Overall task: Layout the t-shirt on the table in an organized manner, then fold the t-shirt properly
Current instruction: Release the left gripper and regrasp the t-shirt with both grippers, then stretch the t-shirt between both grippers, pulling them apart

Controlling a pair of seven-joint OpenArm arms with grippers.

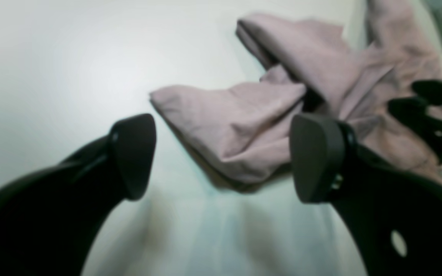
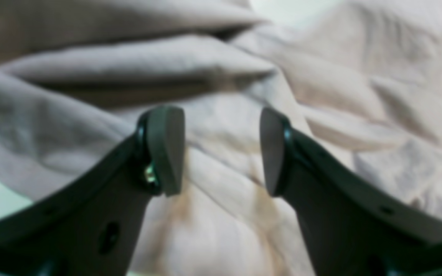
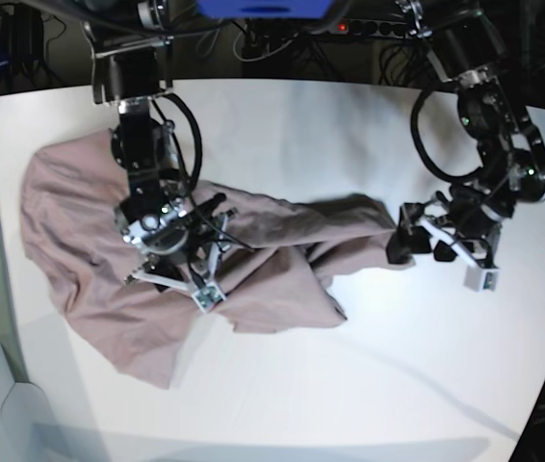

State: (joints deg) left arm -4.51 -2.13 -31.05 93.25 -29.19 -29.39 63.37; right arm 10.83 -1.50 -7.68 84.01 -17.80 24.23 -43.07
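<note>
Base view shows the left gripper (image 3: 425,238) gaping wide at the right tip of the t-shirt (image 3: 90,221), holding nothing. The right gripper (image 3: 191,252), jaws parted and empty, hangs over the crumpled middle of the cloth on the white table (image 3: 350,125). Cables and a power strip (image 3: 378,26) lie beyond the far edge. Right wrist view fills with folds; left wrist view shows one cloth corner between its fingers (image 1: 317,157).

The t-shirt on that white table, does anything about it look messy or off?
Yes. The t-shirt lies crumpled, bunched in folds rather than spread flat, with one part stretched out toward the left gripper. No tear or stain is visible.
</note>
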